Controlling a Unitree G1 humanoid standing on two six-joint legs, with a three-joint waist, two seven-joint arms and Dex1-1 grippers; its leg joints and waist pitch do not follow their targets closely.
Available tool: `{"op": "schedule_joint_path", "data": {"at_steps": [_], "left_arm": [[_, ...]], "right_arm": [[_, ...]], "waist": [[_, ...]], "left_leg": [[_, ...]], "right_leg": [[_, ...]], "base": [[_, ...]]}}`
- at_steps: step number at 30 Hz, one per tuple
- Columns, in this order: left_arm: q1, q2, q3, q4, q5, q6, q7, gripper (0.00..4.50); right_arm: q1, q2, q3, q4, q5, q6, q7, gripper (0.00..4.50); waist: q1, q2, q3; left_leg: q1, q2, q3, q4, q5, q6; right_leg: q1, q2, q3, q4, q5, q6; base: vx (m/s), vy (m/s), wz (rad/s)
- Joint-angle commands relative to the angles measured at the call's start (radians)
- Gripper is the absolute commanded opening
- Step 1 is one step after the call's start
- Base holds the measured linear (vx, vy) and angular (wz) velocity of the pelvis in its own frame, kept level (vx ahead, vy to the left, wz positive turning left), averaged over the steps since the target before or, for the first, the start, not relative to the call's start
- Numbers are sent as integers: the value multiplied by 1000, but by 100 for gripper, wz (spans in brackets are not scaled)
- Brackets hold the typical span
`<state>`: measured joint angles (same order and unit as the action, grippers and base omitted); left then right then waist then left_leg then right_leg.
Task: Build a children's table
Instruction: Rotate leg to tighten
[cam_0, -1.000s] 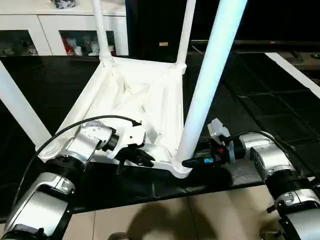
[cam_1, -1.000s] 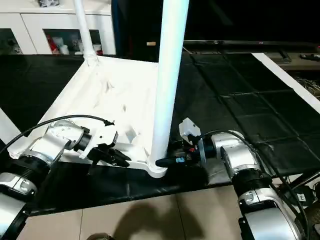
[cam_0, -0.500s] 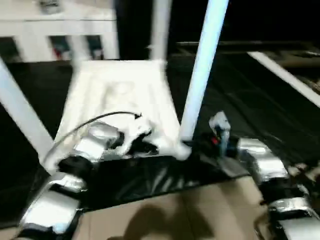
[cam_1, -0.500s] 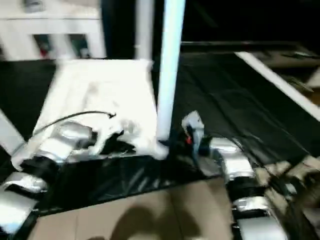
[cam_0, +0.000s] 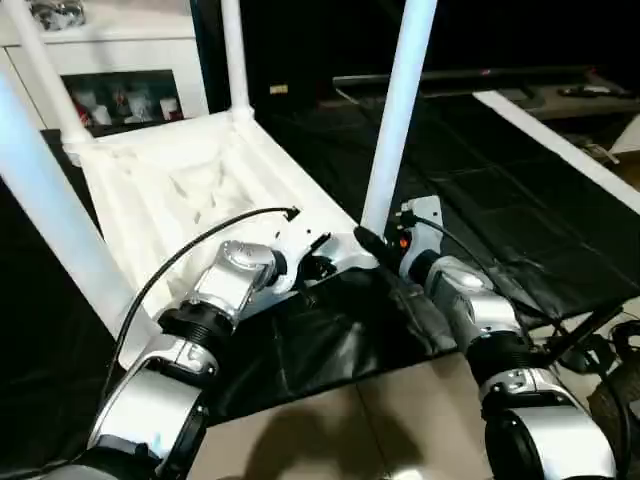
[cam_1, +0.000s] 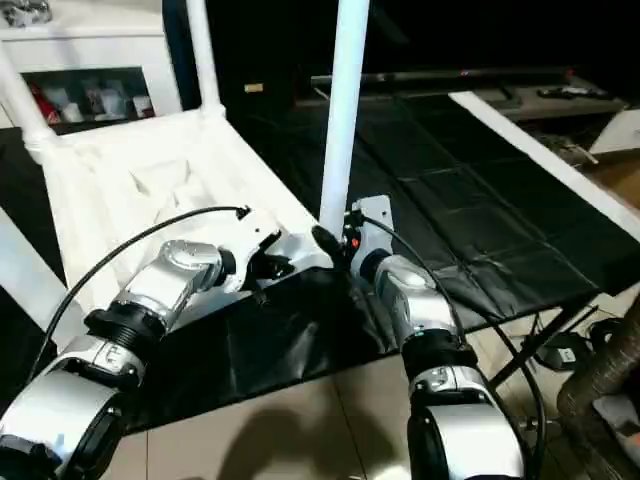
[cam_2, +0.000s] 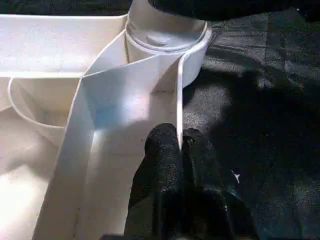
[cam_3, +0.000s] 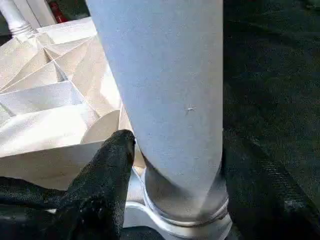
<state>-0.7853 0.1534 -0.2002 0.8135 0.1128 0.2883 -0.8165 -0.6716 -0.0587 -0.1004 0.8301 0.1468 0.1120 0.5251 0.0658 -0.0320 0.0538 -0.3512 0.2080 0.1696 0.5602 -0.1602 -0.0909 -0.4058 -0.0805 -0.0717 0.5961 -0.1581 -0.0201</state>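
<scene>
Table position: children's table (cam_0: 190, 190) lying upside down on a bench covered in black sheeting (cam_0: 480, 200), ribbed underside up, legs standing upward; now slewed across the sheeting compared with a second ago, near edge running about parallel to the bench front instead of askew to it. Part of that shift owed to the head camera swinging.
Near corner: near-right leg (cam_0: 395, 110) seated upright in its round socket, close to the bench's front edge.
Left gripper: left gripper (cam_2: 179, 150) at the near frame edge just beside that socket, black fingers (cam_2: 162, 155) pressed together, pinching the thin upright rim of the frame between them, as the left wrist view shows.
Right gripper: right gripper (cam_0: 372, 244) at the foot of the near-right leg, one finger (cam_3: 107, 170) on the frame side of the leg, the other on the far side; spread about the leg, whether clamping or slack cannot be told.
Change: right forearm now reaching in from the bench front toward the socket, no longer from the side; left forearm (cam_0: 225, 290) angled in more steeply.
Meaning for task: four legs visible standing, so assembly judged near done; present step likely turning or steadying the table by its corner, or checking the last leg's seating.
Risk: thin rim offering a small purchase; possible slip if dragged hard.
</scene>
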Motion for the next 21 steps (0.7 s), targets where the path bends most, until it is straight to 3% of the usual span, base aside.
{"op": "schedule_joint_path", "data": {"at_steps": [1,6,9,12,15,17,21], "left_arm": [[-15,-22,-29,-63,-10,-57,-25,0],[7,24,-43,-71,-20,-80,-101,0],[31,82,-63,-80,-19,-165,-222,0],[42,104,-75,-79,-21,-234,-272,0],[63,147,-110,-88,-24,-277,-378,0],[77,184,-132,-97,-34,-329,-488,0],[80,203,-143,-96,-36,-343,-540,0]], "right_arm": [[28,65,101,16,-21,7,104,315],[64,-11,110,7,-15,-64,186,358],[126,-107,104,-72,14,-111,377,389],[145,-141,102,-101,28,-136,462,409],[167,-201,100,-142,70,-128,583,439],[184,-266,119,-188,99,-100,705,447],[186,-300,138,-204,98,-88,767,447]], "waist": [[12,4,-70],[13,7,-68],[24,8,-67],[31,8,-66],[41,11,-65],[51,9,-68],[63,10,-68]], "left_leg": [[-4,12,3,-55,-235,50],[-3,15,4,-55,-236,49],[1,17,5,-56,-252,57],[2,20,4,-58,-273,58],[4,23,5,-58,-280,55],[4,25,7,-55,-261,62],[4,27,8,-55,-247,62]], "right_leg": [[55,-58,37,-74,-246,-200],[57,-57,39,-74,-241,-207],[56,-56,40,-77,-249,-205],[55,-55,40,-76,-260,-206],[55,-54,40,-76,-269,-209],[54,-53,40,-70,-229,-219],[53,-54,41,-64,-201,-230]], "base": [[0,0,0],[0,0,0],[0,0,0],[0,0,0],[0,0,0],[0,0,0],[0,0,0]]}}
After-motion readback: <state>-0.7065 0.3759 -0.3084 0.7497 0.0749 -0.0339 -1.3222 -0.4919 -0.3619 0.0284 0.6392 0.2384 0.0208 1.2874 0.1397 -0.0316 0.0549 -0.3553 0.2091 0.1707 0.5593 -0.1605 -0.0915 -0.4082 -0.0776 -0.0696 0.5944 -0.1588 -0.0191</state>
